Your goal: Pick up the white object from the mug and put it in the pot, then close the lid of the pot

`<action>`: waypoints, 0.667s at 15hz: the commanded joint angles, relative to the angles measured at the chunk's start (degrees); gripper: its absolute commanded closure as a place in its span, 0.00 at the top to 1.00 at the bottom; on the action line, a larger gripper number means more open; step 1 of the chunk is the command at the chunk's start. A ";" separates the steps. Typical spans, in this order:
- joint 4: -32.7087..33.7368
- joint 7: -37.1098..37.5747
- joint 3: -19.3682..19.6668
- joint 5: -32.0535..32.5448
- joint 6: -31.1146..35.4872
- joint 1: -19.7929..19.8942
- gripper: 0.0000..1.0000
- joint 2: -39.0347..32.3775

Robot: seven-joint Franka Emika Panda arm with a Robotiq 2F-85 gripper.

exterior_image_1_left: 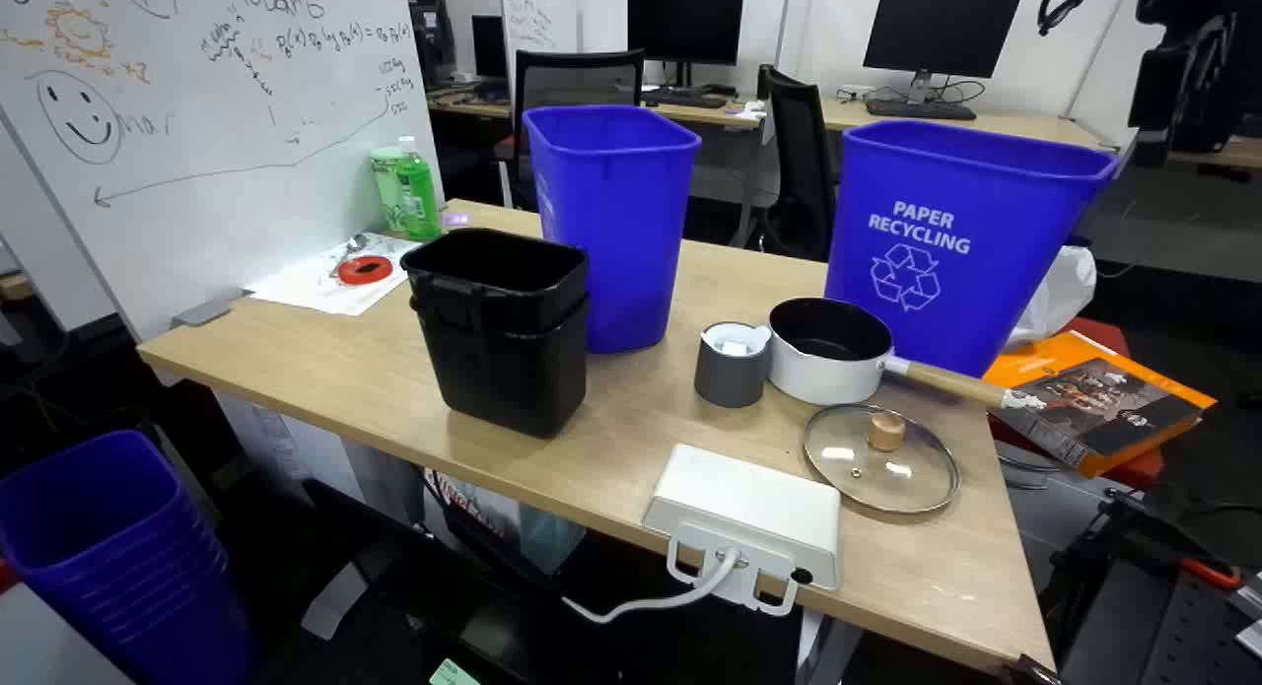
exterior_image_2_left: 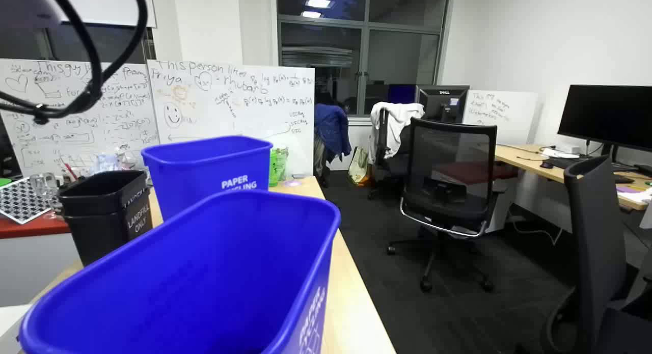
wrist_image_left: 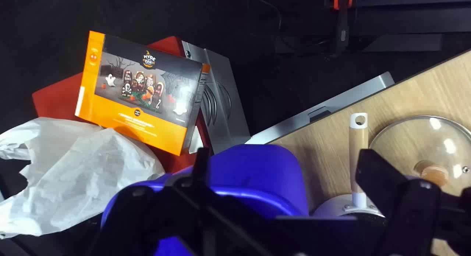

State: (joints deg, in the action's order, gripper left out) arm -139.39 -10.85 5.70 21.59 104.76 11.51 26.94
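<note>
The end effector point(wrist_image_left: 282, 157) has its 2 jaws spread wide apart in the wrist view. In an exterior view, the white object point(exterior_image_1_left: 735, 349) sits inside the dark grey mug point(exterior_image_1_left: 730, 378) on the counter point(exterior_image_1_left: 631, 409), just beside the white saucepan point(exterior_image_1_left: 826, 376). The glass lid point(exterior_image_1_left: 873, 458) lies on the counter near it, wooden knob point(exterior_image_1_left: 886, 431) upward.

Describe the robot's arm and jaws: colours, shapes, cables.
In the wrist view, the angular black jaws have flat tips. In an exterior view, curved black cables loop near what looks like a blurred, pale grey arm section. No robot markings are legible.
</note>
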 commanded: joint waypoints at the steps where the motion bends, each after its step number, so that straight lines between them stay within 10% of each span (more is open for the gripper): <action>1: 0.11 0.43 1.11 0.44 -0.29 -1.30 1.00 0.04; 10: 0.10 0.44 1.13 0.39 -0.25 -1.77 1.00 0.03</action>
State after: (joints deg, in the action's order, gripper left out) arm -139.40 -10.79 5.86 21.59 104.78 10.89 26.94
